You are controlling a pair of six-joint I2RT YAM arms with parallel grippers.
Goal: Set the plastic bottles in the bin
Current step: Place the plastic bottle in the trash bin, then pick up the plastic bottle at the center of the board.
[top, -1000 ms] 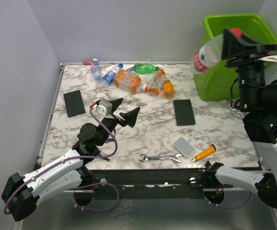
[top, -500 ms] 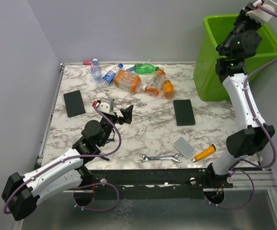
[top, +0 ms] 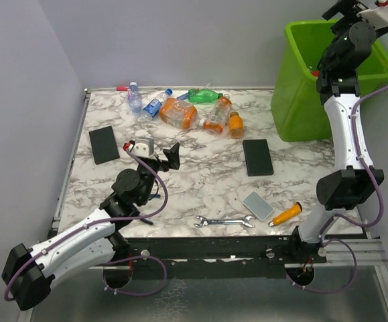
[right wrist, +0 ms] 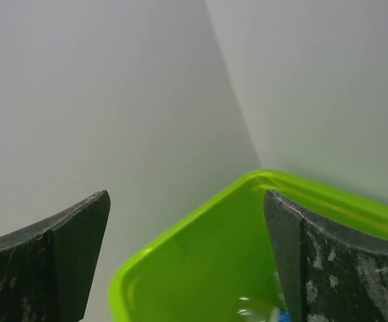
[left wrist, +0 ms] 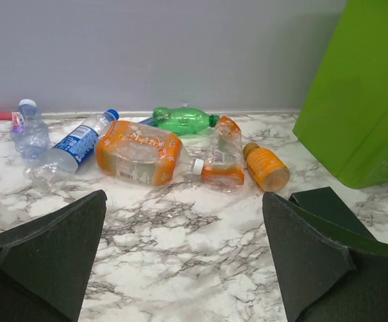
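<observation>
The bin point(top: 299, 107) stands at the far right corner of the table point(top: 200, 181). The right fingers point(top: 340, 9) hang high above the bin's far side, spread wide w/ nothing btwn them. The wrist cam looks past them down into a corner of the bin point(right wrist: 200, 268). A bit of clear plastic and a blue speck show low inside, can't tell what.

Six bottles lie in a loose bunch left of the bin, along the far edge of the table.
- Nearest the bin: small orange bottle point(top: 236, 125) point(left wrist: 266, 168).
- Just beside it, away from the bin: crushed clear bottle point(top: 219, 114) point(left wrist: 224, 157) w/ orange label.
- Next over: big orange-label bottle point(top: 178, 112) point(left wrist: 139, 151), on its side.
- Behind those, by the wall: green bottle point(top: 204, 96) point(left wrist: 180, 121).
- Further from the bin: blue-label bottle point(top: 155, 105) point(left wrist: 76, 144).
- Furthest from the bin: small clear bottle point(top: 135, 97) point(left wrist: 29, 131).

The left fingers point(top: 165, 159) are well above the table, well left of the bin and nearer the arm bases. They are released, nothing in them, and face the bunch.

Other stuff: a black slab point(top: 257, 157) lies on the near side of the bin. A 2nd black slab point(top: 104, 145) lies far left of the bin. A grey slab point(top: 257, 205), wrench point(top: 224, 221) and orange-handled screwdriver point(top: 286, 215) lie near the front edge, well apart from the bin.
</observation>
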